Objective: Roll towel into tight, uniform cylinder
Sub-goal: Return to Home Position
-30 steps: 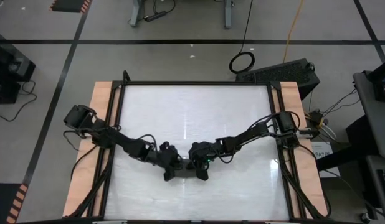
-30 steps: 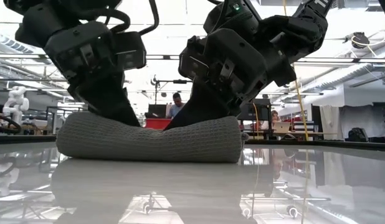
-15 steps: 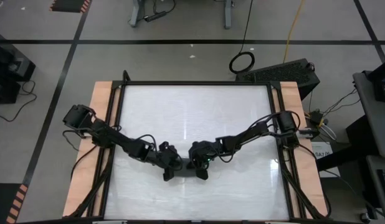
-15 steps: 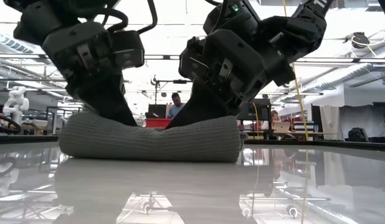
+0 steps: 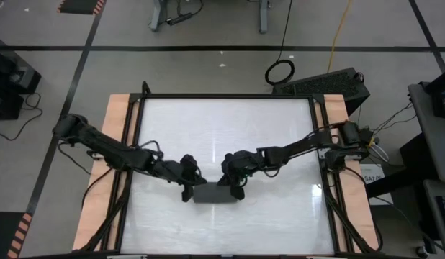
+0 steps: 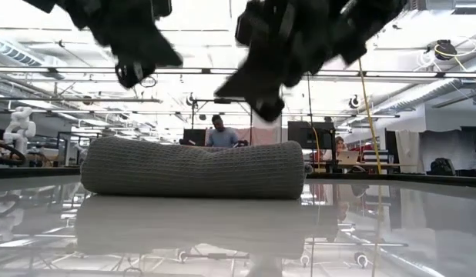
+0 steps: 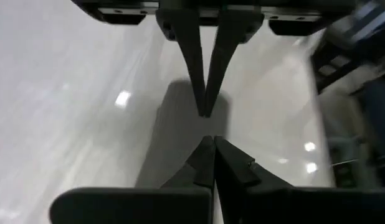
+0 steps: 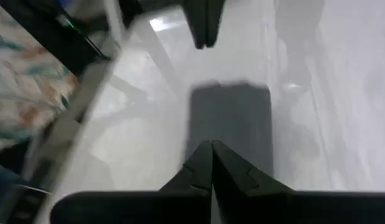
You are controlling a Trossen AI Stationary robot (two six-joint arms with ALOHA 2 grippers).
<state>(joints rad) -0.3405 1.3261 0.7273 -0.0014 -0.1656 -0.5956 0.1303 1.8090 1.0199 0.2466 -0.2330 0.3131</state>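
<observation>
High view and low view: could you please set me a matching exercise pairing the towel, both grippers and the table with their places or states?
1. towel
2. left gripper
3. right gripper
4. table

A. glossy white top
B. shut, above the roll's right end in the high view
C. rolled up, lying on the table
D. shut, above the roll's left end in the high view

Pairs: 1-C, 2-D, 3-B, 4-A

Grey floor (image 5: 208,72), black tape lines (image 5: 208,48)
</observation>
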